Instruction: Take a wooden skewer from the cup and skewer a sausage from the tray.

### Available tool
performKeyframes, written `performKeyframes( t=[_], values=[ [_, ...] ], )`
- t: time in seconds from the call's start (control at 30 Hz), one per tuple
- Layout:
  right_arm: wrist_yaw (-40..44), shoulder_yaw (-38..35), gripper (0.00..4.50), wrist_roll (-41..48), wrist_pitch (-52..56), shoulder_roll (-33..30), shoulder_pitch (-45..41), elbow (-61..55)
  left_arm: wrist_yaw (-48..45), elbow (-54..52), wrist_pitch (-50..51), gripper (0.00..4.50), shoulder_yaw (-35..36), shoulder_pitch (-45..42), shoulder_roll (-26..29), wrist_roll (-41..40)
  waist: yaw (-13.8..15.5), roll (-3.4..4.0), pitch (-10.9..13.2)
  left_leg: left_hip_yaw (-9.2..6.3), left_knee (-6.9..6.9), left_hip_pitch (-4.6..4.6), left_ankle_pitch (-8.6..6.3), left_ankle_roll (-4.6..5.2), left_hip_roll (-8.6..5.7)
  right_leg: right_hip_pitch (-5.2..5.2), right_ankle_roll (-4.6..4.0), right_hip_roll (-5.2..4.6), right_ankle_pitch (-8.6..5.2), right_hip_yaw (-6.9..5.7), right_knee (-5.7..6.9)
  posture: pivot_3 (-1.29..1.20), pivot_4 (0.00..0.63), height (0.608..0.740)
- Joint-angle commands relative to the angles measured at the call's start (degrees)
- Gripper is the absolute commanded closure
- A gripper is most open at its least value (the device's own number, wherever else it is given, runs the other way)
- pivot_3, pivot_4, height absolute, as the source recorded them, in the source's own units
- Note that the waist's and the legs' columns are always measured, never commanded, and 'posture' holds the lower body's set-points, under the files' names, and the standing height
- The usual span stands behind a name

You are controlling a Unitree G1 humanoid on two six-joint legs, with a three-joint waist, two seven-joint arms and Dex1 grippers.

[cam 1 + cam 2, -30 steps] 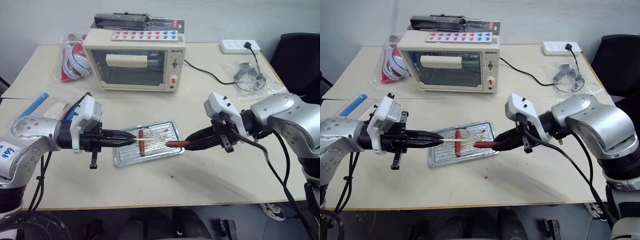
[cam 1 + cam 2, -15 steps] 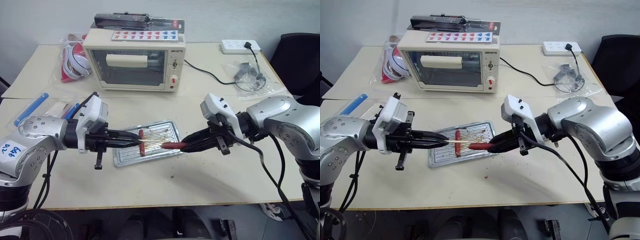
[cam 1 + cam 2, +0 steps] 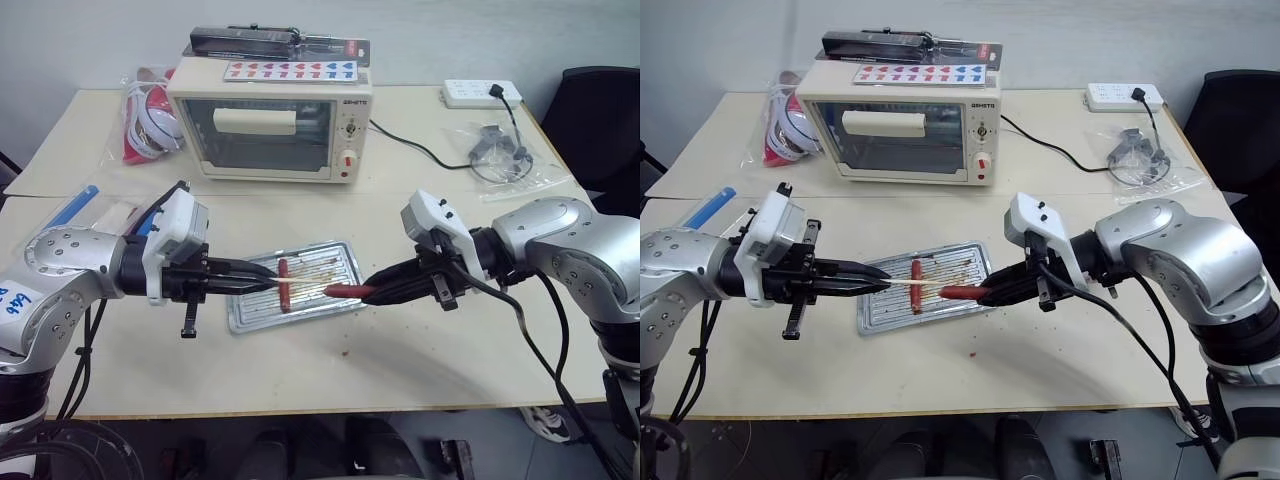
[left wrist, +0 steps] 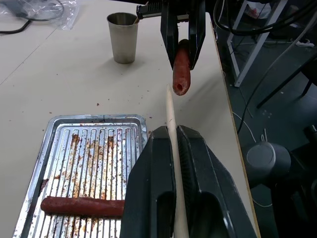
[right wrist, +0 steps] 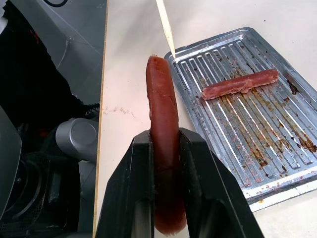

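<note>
Above the ribbed silver metal tray [image 3: 292, 287], left pincer [image 3: 262, 284] clamps thin pale wooden skewer [image 3: 922, 282]; right pincer [image 3: 372, 292] clamps reddish-brown sausage [image 3: 345, 290]. Gap has narrowed since a second ago; tip nearly touches sausage end, piercing looks imminent. Second sausage [image 4: 81, 206] lies on tray.

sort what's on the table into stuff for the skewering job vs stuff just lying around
Job:
skewer in left gripper
sausage in right gripper
spare sausage on tray
cup

Lying about:
toaster oven
power strip
bagged cable
red-white bag
</note>
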Motion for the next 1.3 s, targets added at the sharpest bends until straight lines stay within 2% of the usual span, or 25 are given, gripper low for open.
performKeyframes(
  t=[0.03,0.33,0.93,1.3],
  values=[
    [-0.24,-2.3,4.08,0.16,-0.71,-0.2,-0.21,0.19,-0.46,-1.51,-1.0,4.5,1.04,0.05,0.66,0.16,0.0,0.0,0.0,0.0,0.0,0.0,0.0,0.0,0.0,0.0,0.0,0.0,0.0,0.0,0.0,0.0,0.15,0.74],
    [-0.56,-2.55,4.08,0.72,-0.4,-0.12,-0.35,0.41,-1.19,-0.6,-1.6,4.5,1.62,0.72,1.28,0.94,0.0,0.0,0.0,0.0,0.0,0.0,0.0,0.0,0.0,0.0,0.0,0.0,0.0,0.0,0.01,0.0,0.15,0.74],
    [-2.77,-4.51,4.08,4.9,3.71,2.18,-2.94,-1.29,-1.11,-0.17,-1.7,4.5,-1.71,-2.26,-1.53,2.05,0.0,0.0,0.0,0.0,0.03,0.0,0.0,0.0,0.0,0.0,0.0,0.0,0.0,-0.01,0.03,0.0,0.15,0.74],
    [-3.36,-4.13,4.08,4.14,3.7,2.65,-2.3,-1.41,-1.76,0.84,-1.54,4.5,-2.06,-3.69,-1.81,1.8,-0.01,0.0,0.0,0.0,0.03,0.0,0.0,0.0,0.0,0.0,0.0,0.0,0.0,0.0,0.05,0.0,0.15,0.74]
  ],
)
